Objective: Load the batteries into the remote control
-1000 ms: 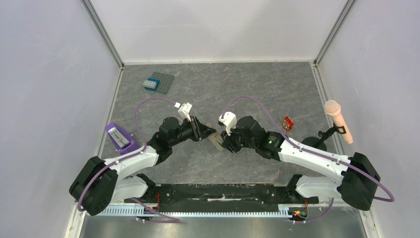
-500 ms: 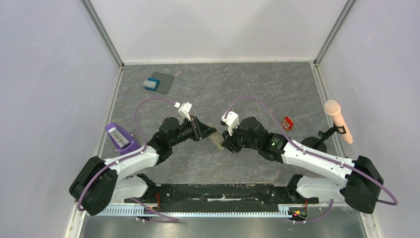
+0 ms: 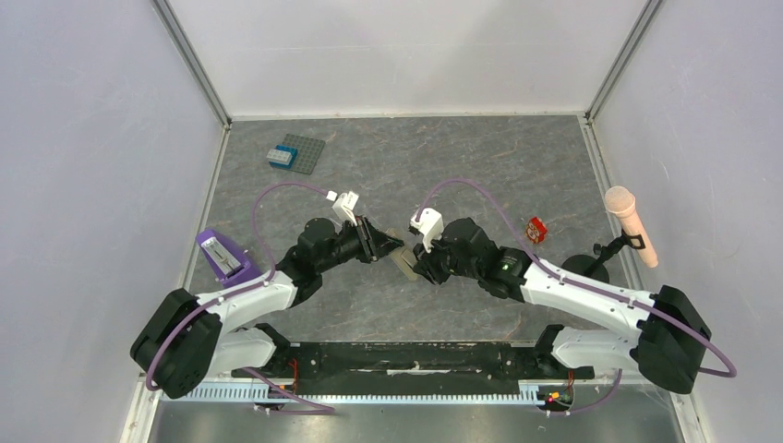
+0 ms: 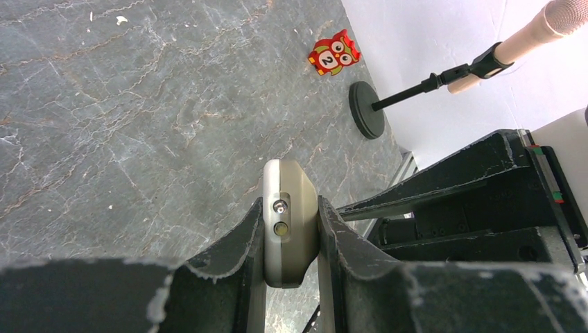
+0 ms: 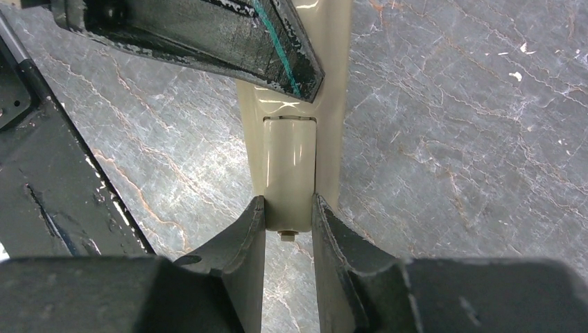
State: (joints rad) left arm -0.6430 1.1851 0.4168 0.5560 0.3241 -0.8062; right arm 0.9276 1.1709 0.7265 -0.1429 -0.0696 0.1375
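Note:
The remote control (image 3: pixel 403 259) is a cream handset held in the air between both grippers at the table's middle. My left gripper (image 3: pixel 393 246) is shut on its sides near the emitter end (image 4: pixel 291 187). My right gripper (image 3: pixel 415 268) is shut on a narrow cream back panel (image 5: pixel 290 166) at the remote's other end. A small tab sticks out below the panel between the fingers. The left gripper's finger (image 5: pixel 208 35) crosses the remote in the right wrist view. No blue batteries show in any view.
A red owl tile (image 3: pixel 536 229) lies right of the grippers. A microphone (image 3: pixel 631 224) on a black stand is at the right wall. A purple object (image 3: pixel 223 256) sits at the left edge. A blue brick on a grey studded plate (image 3: pixel 294 153) is at the back left.
The right wrist has shifted slightly. The remote stays held between both grippers in the same place.

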